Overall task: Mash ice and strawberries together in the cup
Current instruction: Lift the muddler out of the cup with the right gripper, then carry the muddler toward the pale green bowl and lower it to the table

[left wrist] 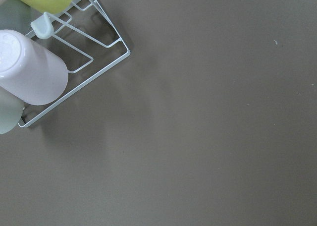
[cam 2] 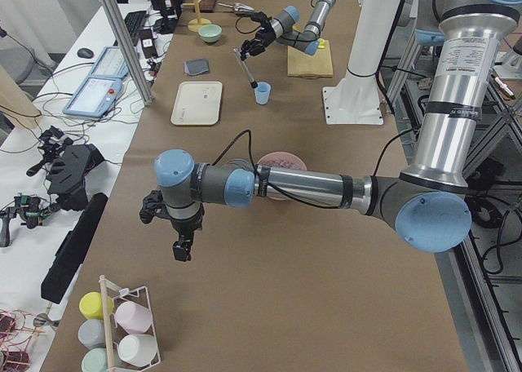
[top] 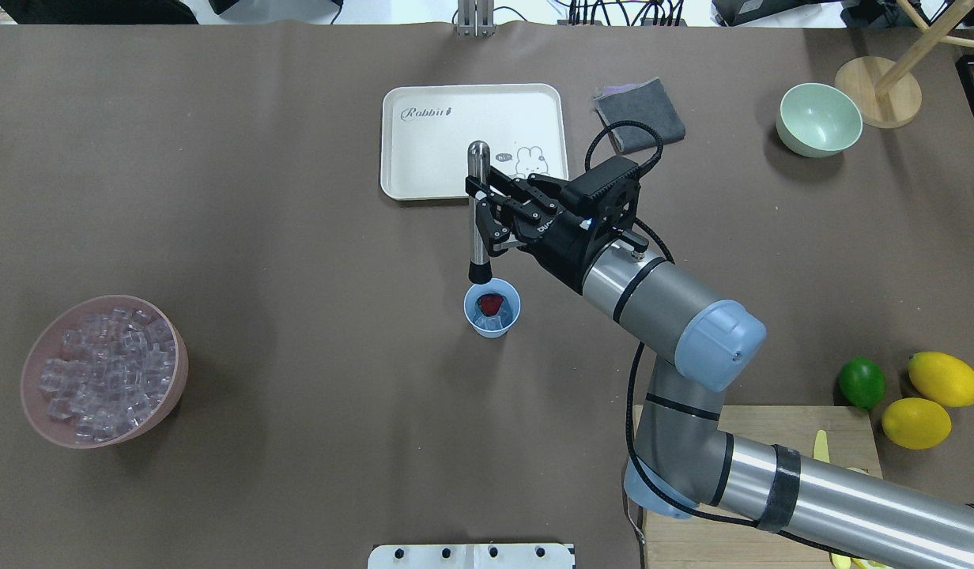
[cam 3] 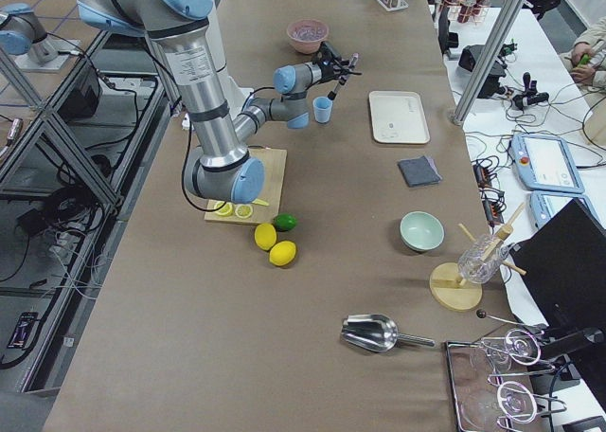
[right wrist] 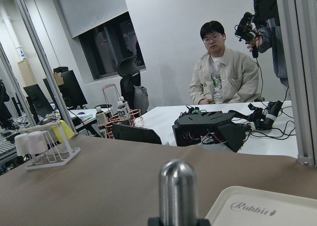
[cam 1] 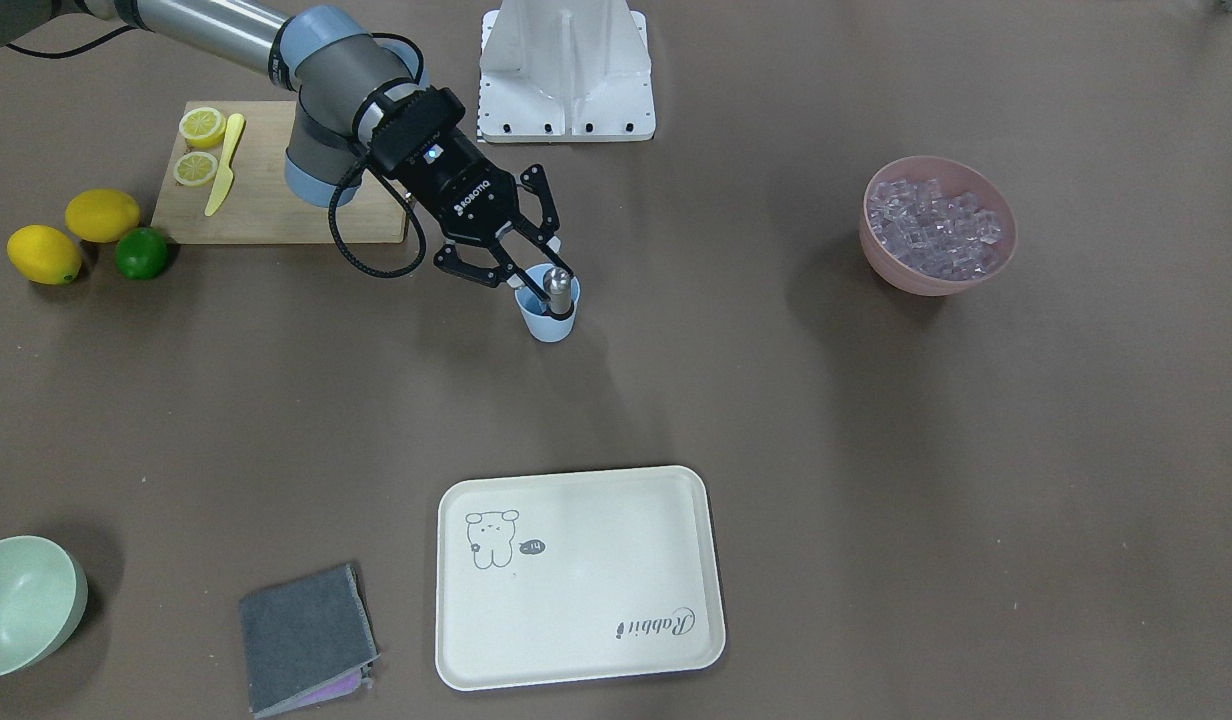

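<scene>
Brown paper covers the table (top: 297, 197). Right gripper (top: 484, 213) clamps 1 steel muddler (top: 478, 166), tip poised over the cup (top: 504, 325) at mid-table, 1 strawberry (top: 491, 303) and ice (top: 487, 322) inside. Mashing looks finished: next, set the muddler aside.

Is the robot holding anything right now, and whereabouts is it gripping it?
The right gripper holds a metal muddler near its upper end, with the black tip at the cup's mouth. The left gripper is empty.
</scene>
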